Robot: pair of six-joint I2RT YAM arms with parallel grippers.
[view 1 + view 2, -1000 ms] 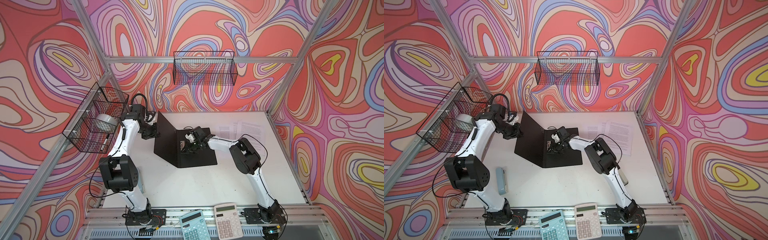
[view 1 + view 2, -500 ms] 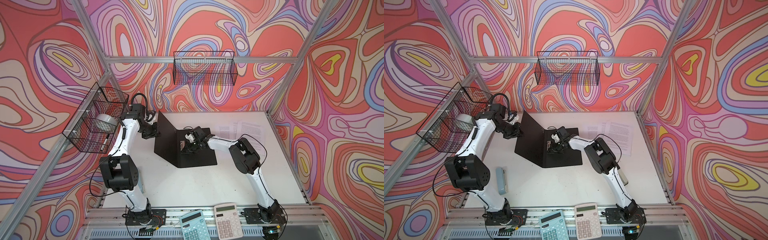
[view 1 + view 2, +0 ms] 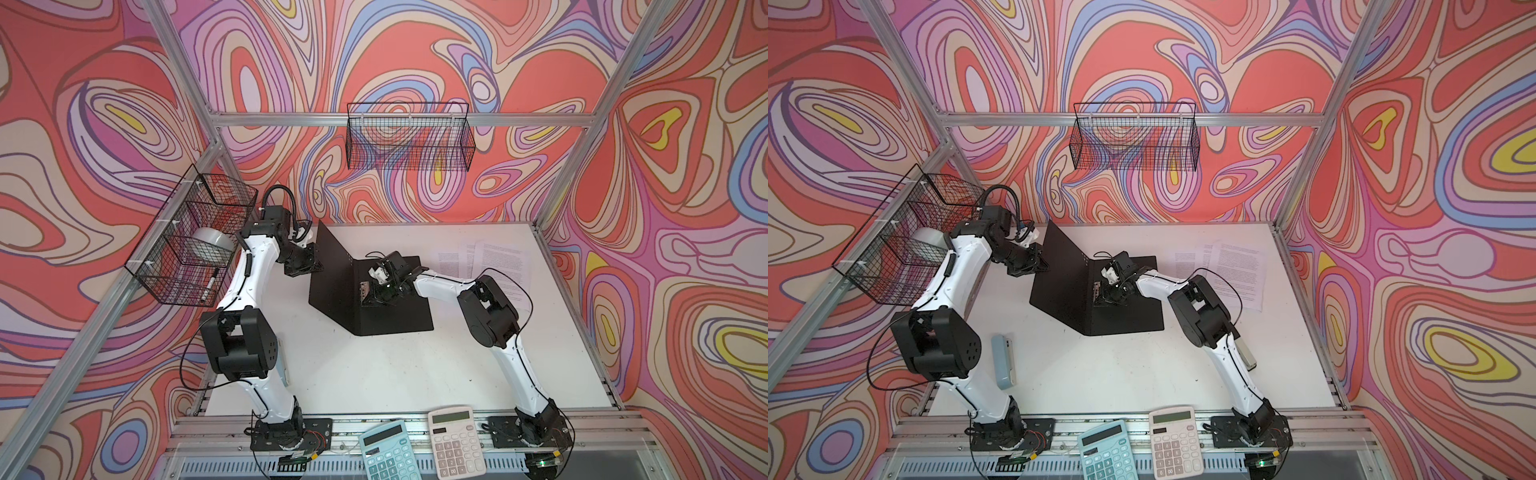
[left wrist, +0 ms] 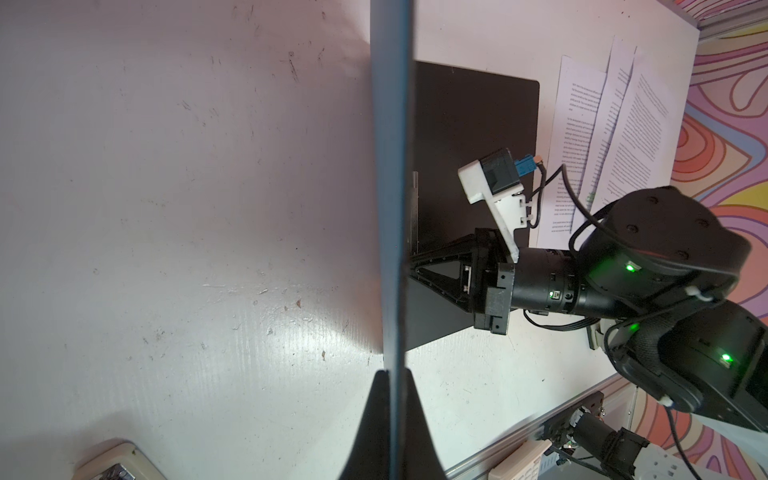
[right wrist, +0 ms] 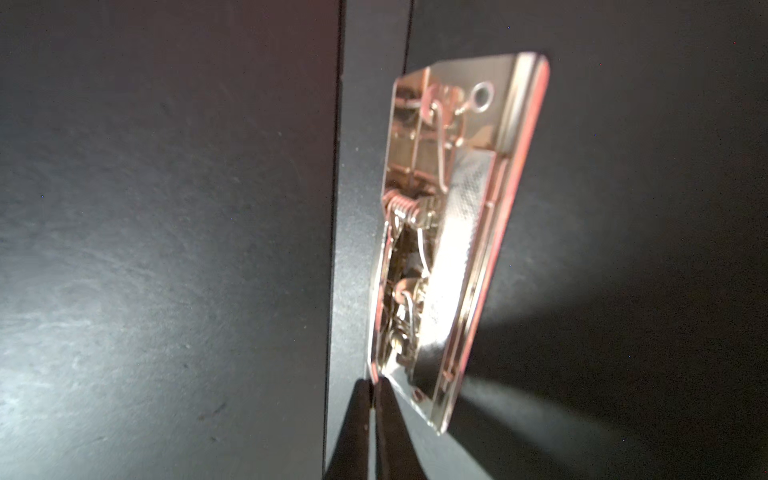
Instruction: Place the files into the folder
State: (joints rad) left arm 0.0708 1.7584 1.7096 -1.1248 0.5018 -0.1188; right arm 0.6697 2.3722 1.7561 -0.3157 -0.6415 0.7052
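The folder lies open, black inside up. One cover is flat on the table and the other stands raised at the left. My left gripper is shut on the raised cover's outer edge and holds it up. My right gripper is at the spine, shut on the thin edge of the metal clip, whose plate is tilted up off the cover. The files, overlapping printed white sheets, lie on the table right of the folder, untouched.
A wire basket on the left wall holds a tape roll and a pen. Another basket hangs on the back wall. Two calculators sit on the front rail. A pale blue-grey device lies by the left arm's base.
The right gripper's jaws have closed fully on the clip's edge. Both arms and the raised cover have stayed almost still.
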